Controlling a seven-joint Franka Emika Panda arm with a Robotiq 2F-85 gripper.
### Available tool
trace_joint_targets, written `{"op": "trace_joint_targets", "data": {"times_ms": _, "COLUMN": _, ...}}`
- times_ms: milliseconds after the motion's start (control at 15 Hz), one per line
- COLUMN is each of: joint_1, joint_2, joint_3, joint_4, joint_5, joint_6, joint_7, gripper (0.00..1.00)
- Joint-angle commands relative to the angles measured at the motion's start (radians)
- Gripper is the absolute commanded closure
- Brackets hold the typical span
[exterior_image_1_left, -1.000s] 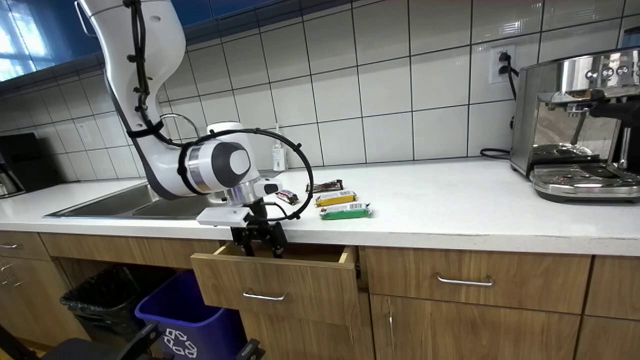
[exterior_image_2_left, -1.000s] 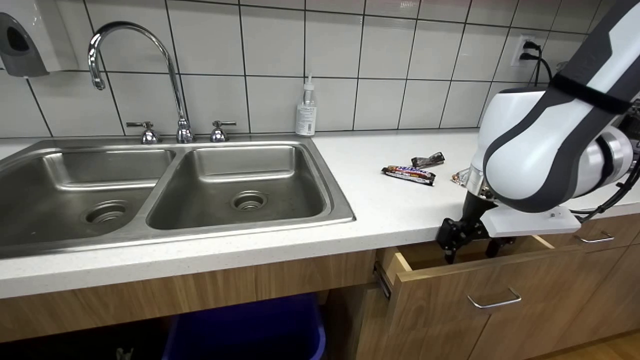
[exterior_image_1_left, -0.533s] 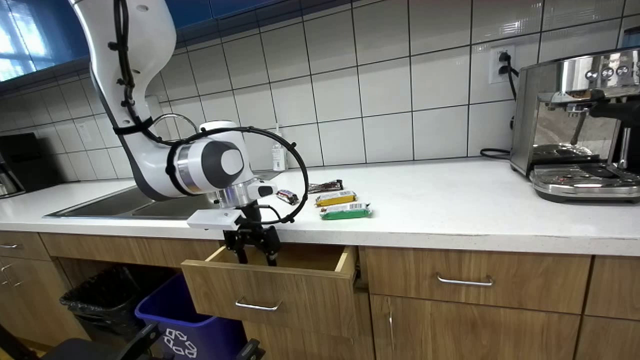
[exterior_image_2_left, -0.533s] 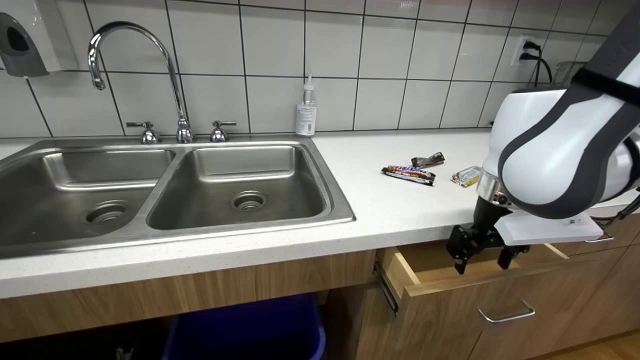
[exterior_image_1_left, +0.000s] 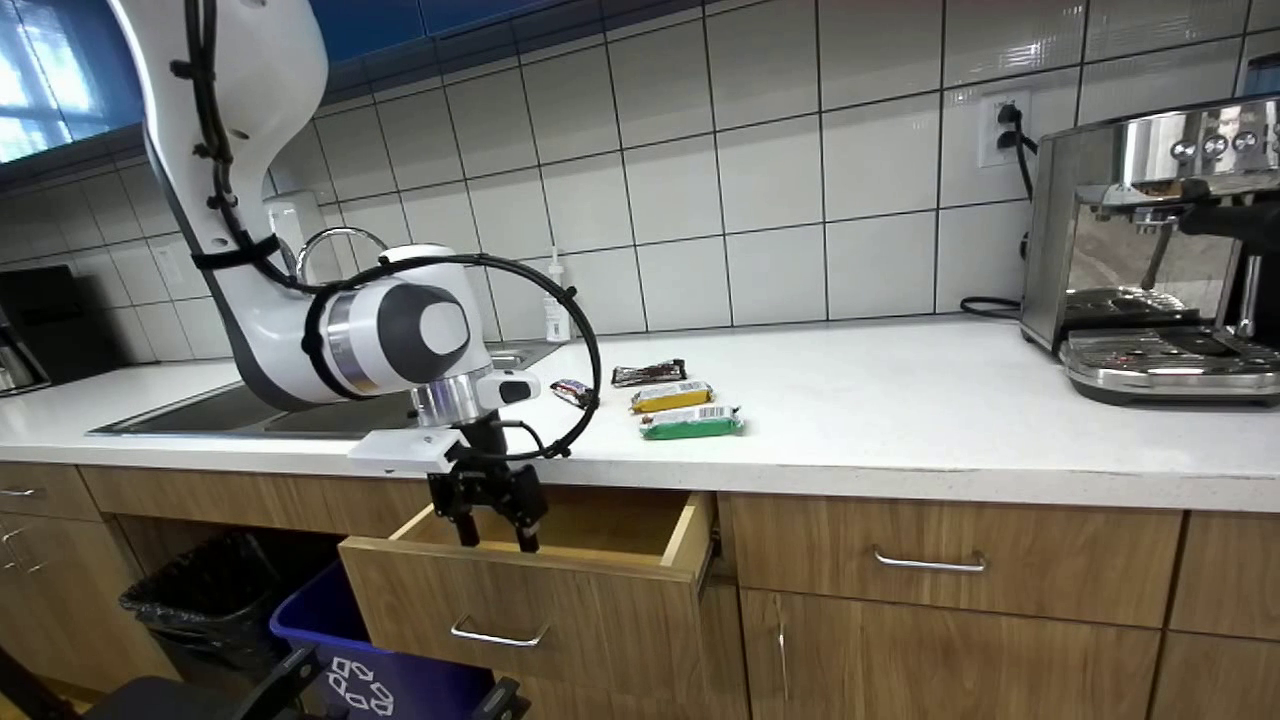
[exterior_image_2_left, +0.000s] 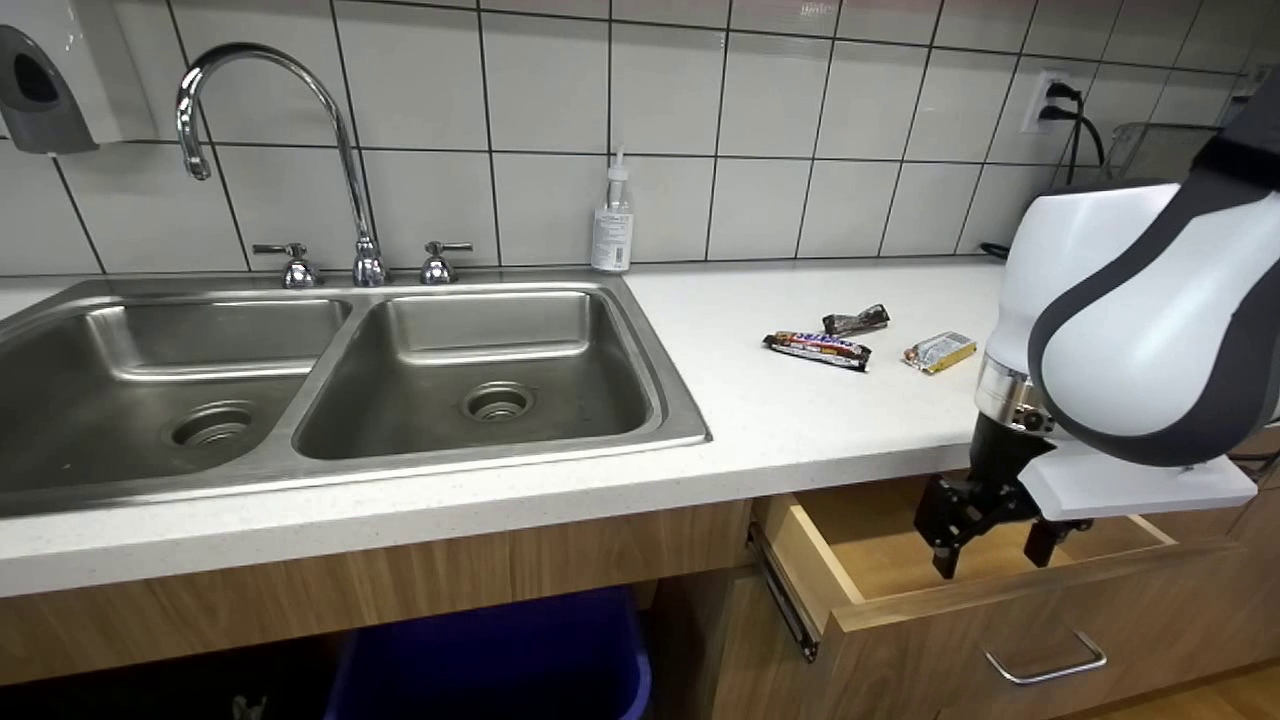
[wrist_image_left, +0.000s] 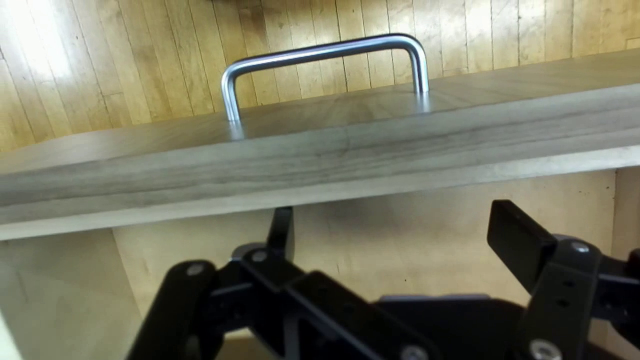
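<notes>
My gripper (wrist_image_left: 392, 215) hangs wide apart in the drawer (exterior_image_1_left: 590, 610). Maybe I touch its front (wrist_image_left: 320, 157); pulling crooked could jam it.

SIGN: white recycling arrows (exterior_image_1_left: 361, 687) | ON: blue bin (exterior_image_1_left: 435, 682) | wrapper (exterior_image_2_left: 817, 350) print: illegible
</notes>
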Motion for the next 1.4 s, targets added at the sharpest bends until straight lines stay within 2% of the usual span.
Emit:
{"op": "trace_joint_targets", "data": {"times_ms": 0, "joint_1": 0.043, "joint_2": -0.053, "joint_3": -0.029, "joint_4": -0.070, "joint_5": -0.018, "joint_6": -0.033, "joint_7": 0.075, "gripper": 0.00}}
{"op": "trace_joint_targets", "data": {"times_ms": 733, "joint_1": 0.106, "joint_2": -0.074, "joint_3": -0.070, "joint_4": -0.112, "joint_5": -0.036, "joint_6": -0.051, "joint_7": 0.143, "gripper": 0.00}}
{"op": "trace_joint_targets", "data": {"times_ms": 1333, "joint_1": 0.105, "joint_2": -0.112, "joint_3": -0.065, "joint_4": -0.124, "joint_5": -0.056, "joint_6": -0.101, "joint_7": 0.180, "gripper": 0.00}}
